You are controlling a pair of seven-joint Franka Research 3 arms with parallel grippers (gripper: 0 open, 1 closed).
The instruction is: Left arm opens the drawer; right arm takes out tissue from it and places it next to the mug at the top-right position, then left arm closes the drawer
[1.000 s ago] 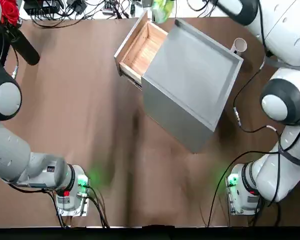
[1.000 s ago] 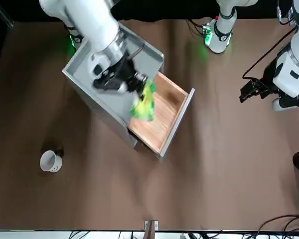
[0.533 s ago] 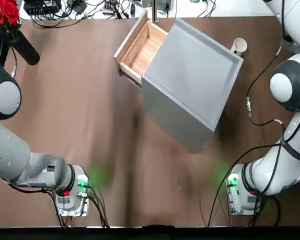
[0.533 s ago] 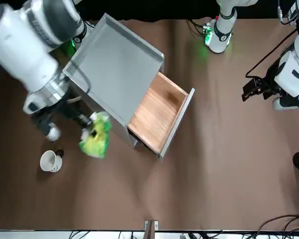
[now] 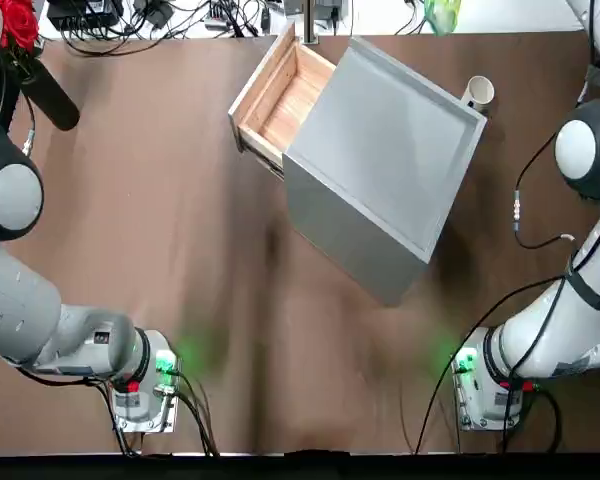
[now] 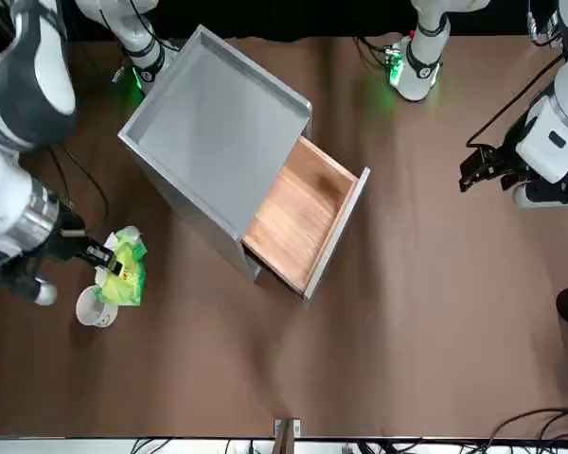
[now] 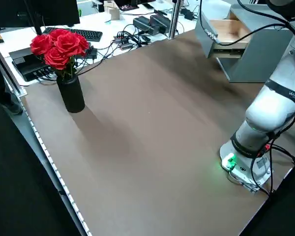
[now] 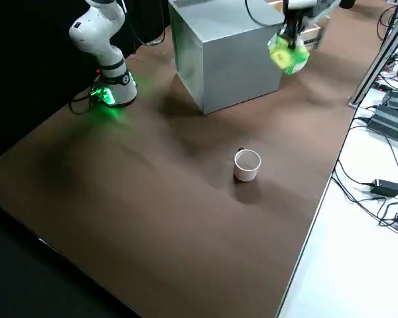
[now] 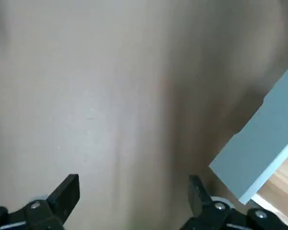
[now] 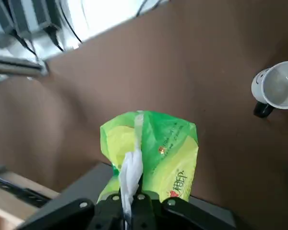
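Having swung the tissue off the drawer toward the mug at the front view's eight o'clock, we can soon lower our clamped right claw, our left claw parted at two.

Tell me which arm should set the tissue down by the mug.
Right: its jaws already grip the tissue and hang on the mug's side of the cabinet. The left jaws are open, beyond the drawer.

Overhead view looks down on the tabletop; front view faces the robot. Raised side views look diagonally across. Wrist views are closest. Top and front share the cabinet.
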